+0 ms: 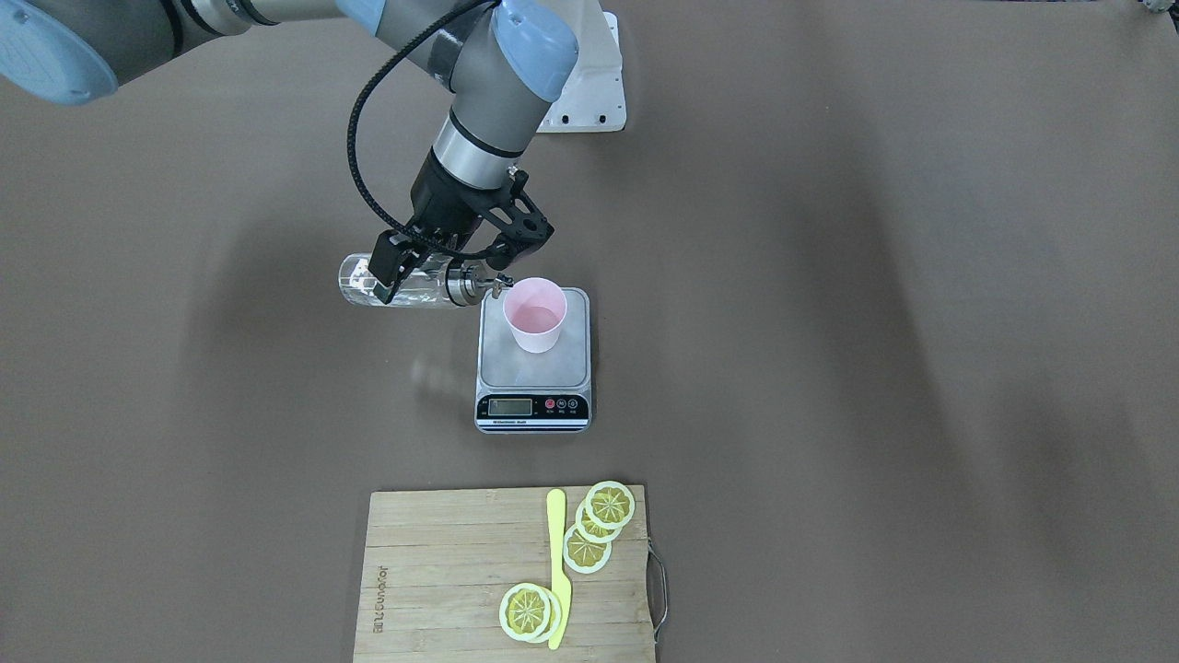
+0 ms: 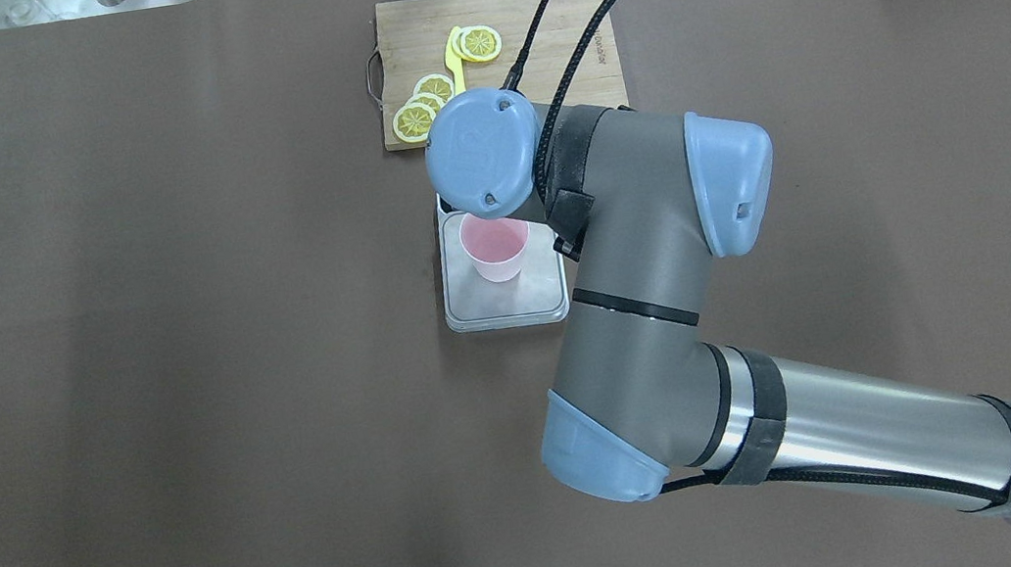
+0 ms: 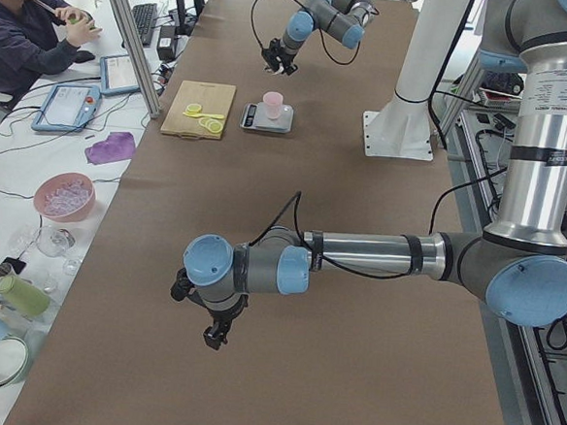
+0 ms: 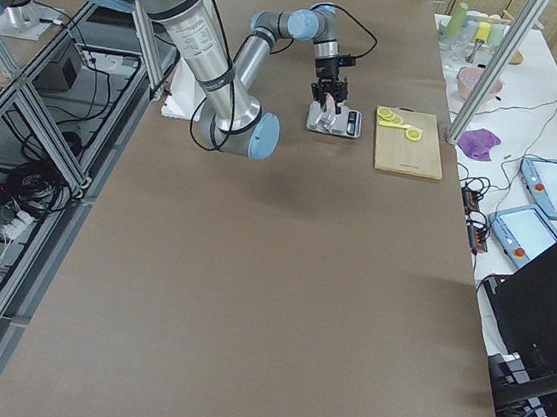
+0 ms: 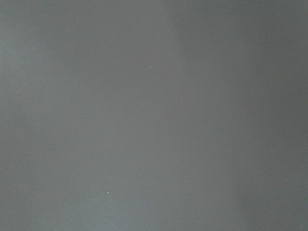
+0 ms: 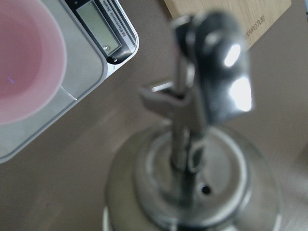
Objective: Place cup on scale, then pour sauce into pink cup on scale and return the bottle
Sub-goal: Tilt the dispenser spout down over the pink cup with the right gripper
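Glass bottle (image 1: 424,286) blurred at right wrist, scale (image 2: 518,300) front hidden overhead

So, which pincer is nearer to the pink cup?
Right. The right pincer holds the bottle tipped beside the cup; the left pincer hangs far off over the table.

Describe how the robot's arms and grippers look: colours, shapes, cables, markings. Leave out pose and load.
The right arm and left arm are thick silver-grey tubes with rounded pale-blue joint caps and black bands. A black braided cable runs along the right arm. The right gripper and left gripper are black. One blue cap bears a faint logo.
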Motion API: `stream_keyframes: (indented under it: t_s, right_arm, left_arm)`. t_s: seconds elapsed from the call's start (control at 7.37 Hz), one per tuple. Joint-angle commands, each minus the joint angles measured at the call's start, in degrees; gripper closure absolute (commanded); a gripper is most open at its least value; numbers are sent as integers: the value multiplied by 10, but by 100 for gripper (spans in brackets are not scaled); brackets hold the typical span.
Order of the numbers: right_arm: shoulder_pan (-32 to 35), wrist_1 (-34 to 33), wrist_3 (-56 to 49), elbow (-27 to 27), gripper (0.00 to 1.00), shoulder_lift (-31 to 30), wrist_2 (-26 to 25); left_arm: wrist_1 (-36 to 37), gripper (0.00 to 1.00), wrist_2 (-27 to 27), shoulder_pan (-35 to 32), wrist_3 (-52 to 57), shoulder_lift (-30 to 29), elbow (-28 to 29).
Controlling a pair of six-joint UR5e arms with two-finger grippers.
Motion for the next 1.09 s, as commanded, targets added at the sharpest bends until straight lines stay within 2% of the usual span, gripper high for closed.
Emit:
stream_keyframes:
  t_s: [0.0,0.27,0.54,0.95]
  right_arm:
    - [-15,-45,0,-5,100,4,-42]
    - [-22,-62,0,-9,100,6,-58]
    - [-22,-92,-3,-42,100,33,-67]
    - [-22,-94,-3,-64,100,37,-80]
  left_arm:
    - [-1,2,-1,0,0,2,0]
    - [-1,2,-1,0,0,2,0]
    - [-1,2,-1,0,0,2,0]
    - [-2,2,-1,0,0,3,3]
